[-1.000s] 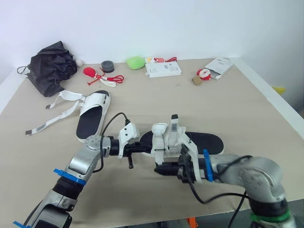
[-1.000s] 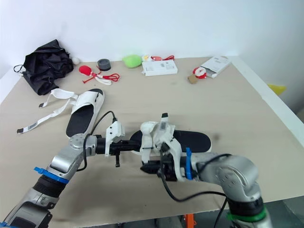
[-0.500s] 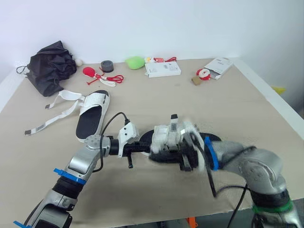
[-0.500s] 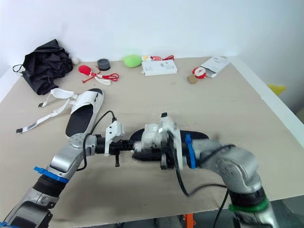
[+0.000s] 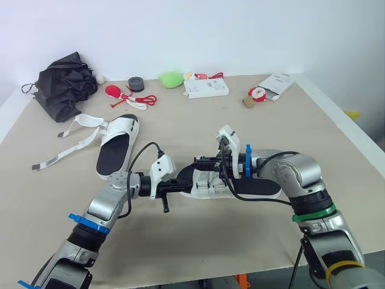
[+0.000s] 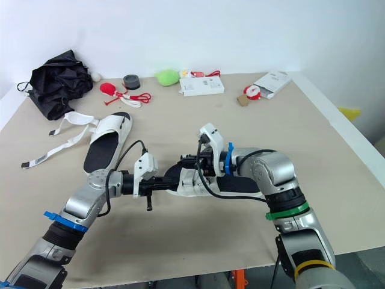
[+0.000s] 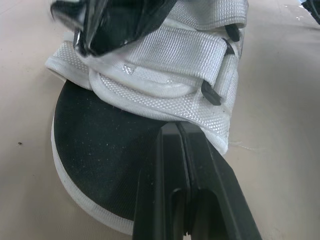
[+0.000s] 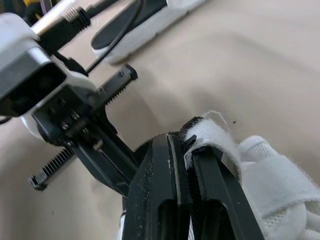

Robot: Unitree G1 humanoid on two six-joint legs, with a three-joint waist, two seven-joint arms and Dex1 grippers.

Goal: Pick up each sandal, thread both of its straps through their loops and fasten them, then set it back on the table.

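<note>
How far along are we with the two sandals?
Done: nothing clearly finished. In hand: the near sandal lies on the table, the right gripper shut on a white strap of it, the left gripper shut over its sole. Whether its other strap is fastened, I cannot tell. Left: the far sandal, its loose straps lying unthreaded.

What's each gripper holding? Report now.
Left gripper: shut, tips over the sandal, nothing visibly pinched.
Right gripper: shut on the white strap.

We are holding our left gripper (image 5: 180,185) and right gripper (image 5: 202,162) against the near sandal (image 5: 260,185) while the far sandal (image 5: 117,148) is lying unstrapped.
</note>
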